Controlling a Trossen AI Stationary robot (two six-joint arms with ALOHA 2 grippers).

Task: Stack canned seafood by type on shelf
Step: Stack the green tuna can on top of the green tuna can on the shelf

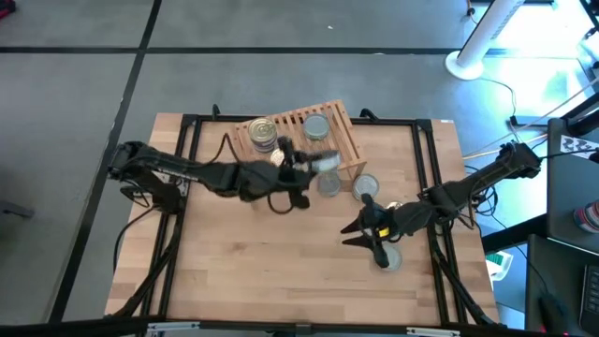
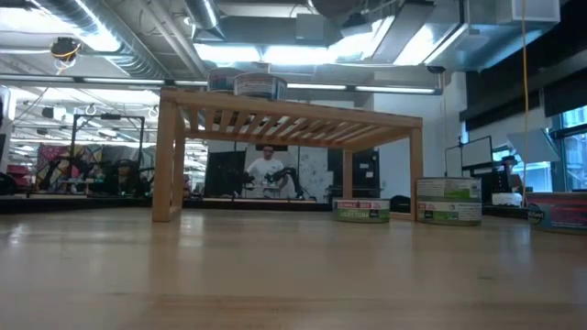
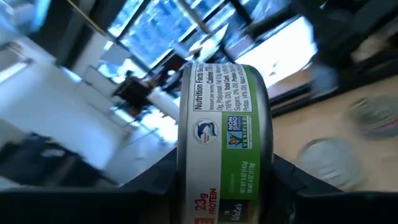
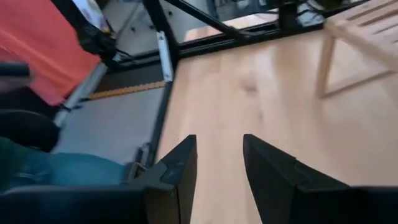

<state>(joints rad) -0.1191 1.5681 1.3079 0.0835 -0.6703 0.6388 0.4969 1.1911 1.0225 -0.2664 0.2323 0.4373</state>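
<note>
High view shows my left end effector [image 1: 314, 164] carrying a green-labelled tin [image 1: 326, 162] at the front edge of the wooden shelf [image 1: 339, 120], so I judge the step in hand to be the transfer of 1 tin onto the rack. In the left wrist view that tin [image 3: 224, 140] sits on edge between my fingers [image 3: 292, 180], clamped across its 2 flat faces, with its nutrition label facing the camera.

On the shelf, a stack with a gold top [image 1: 263, 131] stands toward 9 o'clock and a silver-topped tin [image 1: 316, 125] toward 3 o'clock. Loose tins lie on the worktop [image 1: 243, 271]: one [image 1: 329, 185] just below my load, another [image 1: 365, 186] at 3 o'clock of that.

My next move, as I judge it, calls for lifting clear of the shelf's edge, turning the tin flat, and setting it on the stack of its own type; I cannot tell the lid's colour from here.

My right end effector [image 1: 374, 232] hangs over the worktop at 5 o'clock of the shelf, fingers spread and empty, as the right wrist view confirms [image 4: 217, 171], with no tin beside its tips.
</note>
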